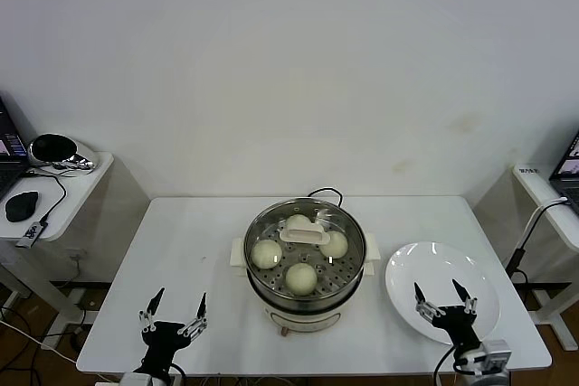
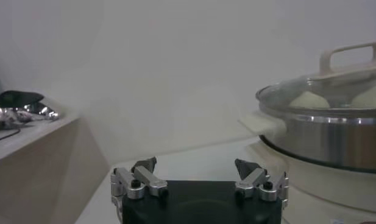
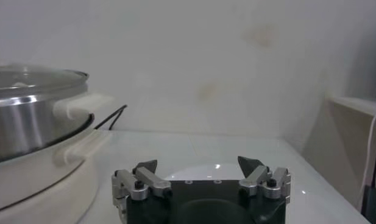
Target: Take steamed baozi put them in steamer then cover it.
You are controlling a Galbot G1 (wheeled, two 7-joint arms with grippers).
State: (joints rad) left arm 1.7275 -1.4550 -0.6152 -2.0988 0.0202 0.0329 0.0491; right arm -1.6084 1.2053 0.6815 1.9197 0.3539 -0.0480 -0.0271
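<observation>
The steamer (image 1: 271,294) stands at the table's centre with the glass cover (image 1: 305,230) resting on it. Several cream-white baozi (image 1: 266,253) show through the glass on the perforated tray. My left gripper (image 1: 181,296) hovers open and empty at the front left edge, well clear of the pot. Its wrist view shows the fingers spread (image 2: 195,161), with the steamer (image 2: 334,137), cover (image 2: 322,88) and a baozi (image 2: 308,99) beyond. My right gripper (image 1: 437,287) is open and empty over the white plate (image 1: 443,264). In its wrist view (image 3: 198,161) the steamer (image 3: 29,125) stands to one side.
The white plate (image 3: 200,173) holds nothing and lies at the table's right. A black cord (image 1: 327,193) runs behind the steamer. A side table (image 1: 63,192) on the left carries a mouse (image 1: 22,205) and cables. Another side table (image 1: 547,201) stands at the right.
</observation>
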